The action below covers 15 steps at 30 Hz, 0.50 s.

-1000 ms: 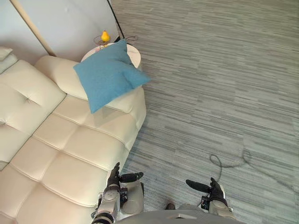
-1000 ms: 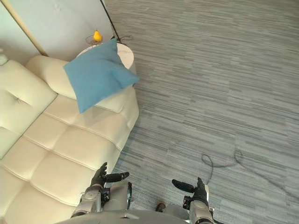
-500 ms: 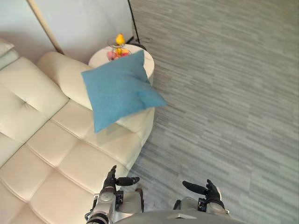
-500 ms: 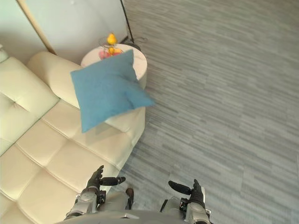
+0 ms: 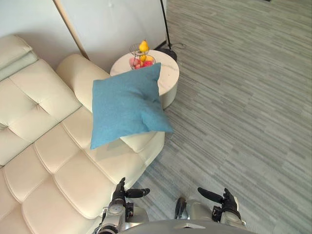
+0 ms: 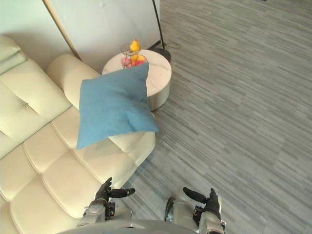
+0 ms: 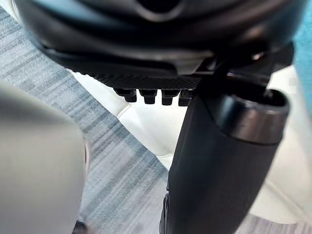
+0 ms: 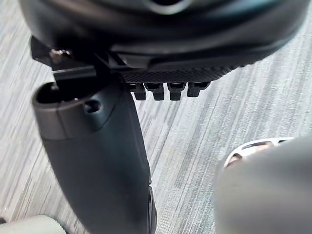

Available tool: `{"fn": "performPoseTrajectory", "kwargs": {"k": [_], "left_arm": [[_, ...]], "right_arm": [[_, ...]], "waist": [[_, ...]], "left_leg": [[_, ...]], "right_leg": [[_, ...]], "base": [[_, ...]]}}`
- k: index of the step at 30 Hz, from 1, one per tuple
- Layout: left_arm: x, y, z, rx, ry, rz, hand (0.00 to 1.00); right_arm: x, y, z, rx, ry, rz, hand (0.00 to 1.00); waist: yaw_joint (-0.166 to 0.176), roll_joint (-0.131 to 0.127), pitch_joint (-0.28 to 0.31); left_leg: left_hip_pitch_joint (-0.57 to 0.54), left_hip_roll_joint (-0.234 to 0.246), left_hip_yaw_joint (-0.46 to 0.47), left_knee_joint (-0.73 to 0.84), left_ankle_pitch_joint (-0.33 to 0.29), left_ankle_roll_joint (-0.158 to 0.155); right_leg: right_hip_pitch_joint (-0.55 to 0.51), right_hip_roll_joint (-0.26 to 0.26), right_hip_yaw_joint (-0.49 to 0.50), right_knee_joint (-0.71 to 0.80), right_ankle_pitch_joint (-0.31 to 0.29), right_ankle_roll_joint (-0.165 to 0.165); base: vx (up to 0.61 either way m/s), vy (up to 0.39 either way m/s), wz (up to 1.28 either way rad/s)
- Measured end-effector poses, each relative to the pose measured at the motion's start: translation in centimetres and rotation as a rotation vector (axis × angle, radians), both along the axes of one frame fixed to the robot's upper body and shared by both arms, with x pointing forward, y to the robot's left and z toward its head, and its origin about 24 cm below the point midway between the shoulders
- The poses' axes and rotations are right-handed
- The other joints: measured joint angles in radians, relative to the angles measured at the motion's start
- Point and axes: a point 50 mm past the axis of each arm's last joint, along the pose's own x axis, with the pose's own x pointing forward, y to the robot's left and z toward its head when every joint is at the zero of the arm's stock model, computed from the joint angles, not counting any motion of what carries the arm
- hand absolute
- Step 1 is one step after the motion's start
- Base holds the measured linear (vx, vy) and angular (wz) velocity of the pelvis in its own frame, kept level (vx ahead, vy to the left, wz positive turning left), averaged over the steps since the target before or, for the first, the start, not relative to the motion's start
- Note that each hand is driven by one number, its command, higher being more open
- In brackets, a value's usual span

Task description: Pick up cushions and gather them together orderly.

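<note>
A blue square cushion point(image 5: 127, 108) leans tilted on the right armrest of the cream sofa point(image 5: 53, 161); one corner hangs past the sofa's edge over the floor. My left hand point(image 5: 119, 194) is low at the bottom of the eye views, beside the sofa's front corner, fingers straight and thumb out, holding nothing. Over the carpet at the lower right is my right hand point(image 5: 226, 203), also open and holding nothing. Both hands are well below the cushion. In the wrist views the left hand point(image 7: 219, 161) and the right hand point(image 8: 97, 156) show straight thumbs.
A round white side table point(image 5: 165, 78) stands behind the cushion with a wire basket of fruit point(image 5: 141, 57). A black lamp pole point(image 5: 165, 24) rises beside it by the wall. Grey carpet point(image 5: 243, 112) stretches to the right. A cream headrest rises on the sofa's far left.
The camera has shifted, so the sofa, cushion and table now sit more to the right and lower. The side table and fruit basket show more than before. Both hands stay low and open.
</note>
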Motion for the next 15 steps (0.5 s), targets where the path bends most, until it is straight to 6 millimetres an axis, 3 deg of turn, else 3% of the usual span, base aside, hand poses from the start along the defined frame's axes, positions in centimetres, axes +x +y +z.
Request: {"fn": "performPoseTrajectory", "kwargs": {"k": [1,2,4,5,7,8,13,15], "left_arm": [[0.3,-0.1,0.2,-0.001,-0.014,-0.002,1.0],[0.6,0.0,0.3,0.004,-0.027,-0.005,1.0],[0.7,-0.3,0.4,-0.003,-0.03,-0.012,1.0],[0.9,-0.5,0.4,-0.007,-0.034,-0.02,1.0],[1.0,-0.6,0.4,-0.009,-0.035,-0.022,1.0],[0.7,0.1,0.3,0.013,-0.022,-0.027,1.0],[0.1,1.0,0.1,0.026,0.004,-0.017,1.0],[-0.2,1.0,-0.1,0.024,0.018,-0.016,1.0]], "right_arm": [[0.1,0.2,0.0,0.008,-0.003,0.001,1.0],[0.4,0.4,0.0,0.012,-0.012,0.006,1.0],[0.5,0.4,0.1,0.012,-0.02,0.009,1.0],[0.5,0.6,0.1,0.016,-0.02,0.009,1.0],[0.3,0.5,0.0,0.02,-0.007,0.002,1.0],[0.4,1.2,-0.1,0.036,-0.003,0.014,1.0],[0.5,1.8,-0.3,0.059,0.01,0.021,1.0],[0.4,2.1,-0.4,0.072,0.012,0.026,1.0]], "waist": [[0.011,-0.006,0.003],[0.015,-0.017,0.006],[0.015,-0.009,0.002],[0.016,-0.007,0.002],[0.022,-0.011,-0.003],[0.021,-0.037,-0.014],[0.03,-0.058,-0.012],[0.03,-0.055,-0.013]], "left_leg": [[-0.036,0.014,0.076,0.04,-0.003,0.005],[-0.057,0.011,0.159,-0.011,-0.008,0.02],[-0.074,-0.003,0.233,-0.152,0.004,0.044],[-0.083,-0.022,0.28,-0.28,0.06,0.083],[-0.085,-0.052,0.318,-0.392,0.199,0.108],[-0.067,-0.089,0.315,-0.444,0.217,0.124],[-0.029,-0.135,0.309,-0.457,0.207,0.142],[0.018,-0.148,0.302,-0.457,0.178,0.152]], "right_leg": [[0.04,0.0,-0.019,-0.025,0.0,0.0],[0.086,-0.006,-0.035,-0.065,0.0,0.0],[0.12,-0.013,-0.067,-0.095,0.0,0.004],[0.138,-0.022,-0.092,-0.104,-0.006,0.017],[0.158,-0.037,-0.109,-0.106,-0.023,0.047],[0.161,-0.056,-0.105,-0.129,-0.017,0.067],[0.213,-0.086,-0.091,-0.143,0.011,0.11],[0.183,-0.118,-0.075,0.028,0.014,0.114]], "base": [[0.23,-0.146,0.31],[0.22,-0.123,0.34],[0.27,-0.032,0.47],[0.28,0.062,0.59],[0.25,0.101,0.56],[0.22,0.082,0.47],[0.22,0.078,0.27],[0.13,0.092,0.23]]}}
